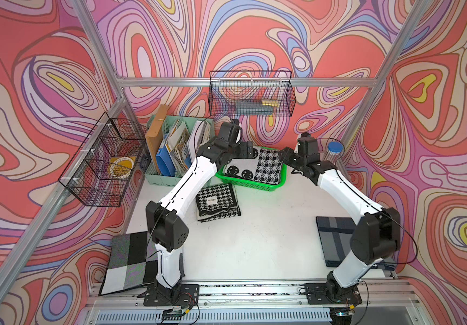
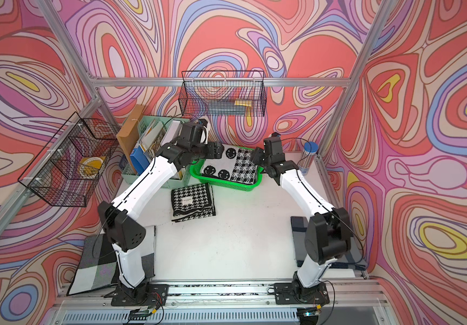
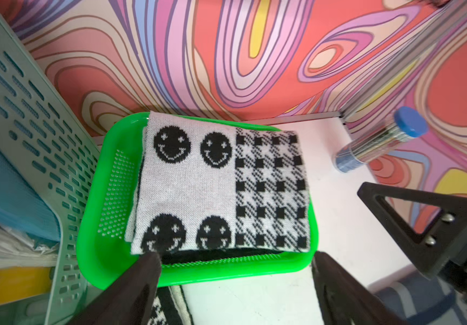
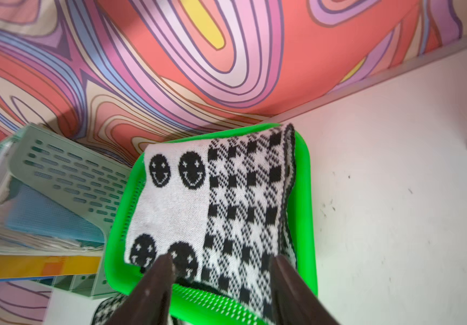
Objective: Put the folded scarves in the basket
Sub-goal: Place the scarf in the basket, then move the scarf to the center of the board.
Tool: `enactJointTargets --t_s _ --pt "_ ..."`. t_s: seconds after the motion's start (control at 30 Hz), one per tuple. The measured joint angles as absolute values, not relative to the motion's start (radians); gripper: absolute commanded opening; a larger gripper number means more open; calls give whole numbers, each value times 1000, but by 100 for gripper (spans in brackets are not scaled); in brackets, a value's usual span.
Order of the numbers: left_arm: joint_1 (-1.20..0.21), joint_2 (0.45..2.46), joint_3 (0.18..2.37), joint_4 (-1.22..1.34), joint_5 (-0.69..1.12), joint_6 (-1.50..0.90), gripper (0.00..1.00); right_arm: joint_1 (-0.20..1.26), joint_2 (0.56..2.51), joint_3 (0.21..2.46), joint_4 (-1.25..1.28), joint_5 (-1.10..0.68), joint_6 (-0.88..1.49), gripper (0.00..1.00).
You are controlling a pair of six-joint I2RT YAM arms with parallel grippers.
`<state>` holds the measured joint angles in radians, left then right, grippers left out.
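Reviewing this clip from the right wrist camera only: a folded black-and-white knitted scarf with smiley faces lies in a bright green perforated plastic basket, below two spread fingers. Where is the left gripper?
Observer: The left gripper hangs open, holding nothing, over the end of the bright green plastic basket nearest the mint green file organiser.
Operator: Any other folded cloths?
Observer: Three on the white table: a black-and-white houndstooth scarf before the basket, a grey checked cloth by the left arm's base, a dark blue cloth by the right arm.
Operator: The bluish blur at my frame's edge?
Observer: A clear cylindrical container with a blue cap, standing in the table's back corner, apart from the basket.
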<state>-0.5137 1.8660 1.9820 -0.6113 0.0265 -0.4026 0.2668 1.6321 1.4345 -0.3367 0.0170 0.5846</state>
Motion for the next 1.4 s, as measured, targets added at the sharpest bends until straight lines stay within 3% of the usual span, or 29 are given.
enactJointTargets --t_s 0.17,0.3,0.43,0.67,0.73,0.83,1.1,1.4 --pt "-522 1637 1676 -598 34 -471 88 267 1403 1202 -374 4 611 72" --pt "-525 1438 1431 -606 26 -527 87 267 1211 1044 -418 -3 605 65" --pt "-530 1245 1250 -646 -30 -587 87 267 994 885 -428 -16 591 65" --pt "-530 1048 1029 -794 -192 -734 87 267 784 653 -442 -1 587 83" --pt "-531 1014 942 -813 -210 -787 87 267 787 607 -442 8 588 78" --pt "-531 1006 846 -870 -238 -858 90 267 791 543 -441 22 586 64" --pt "-492 1115 799 -945 -302 -971 83 267 695 398 -395 27 612 59" --pt "-405 1164 694 -928 -266 -1007 81 267 661 392 -377 65 630 59"
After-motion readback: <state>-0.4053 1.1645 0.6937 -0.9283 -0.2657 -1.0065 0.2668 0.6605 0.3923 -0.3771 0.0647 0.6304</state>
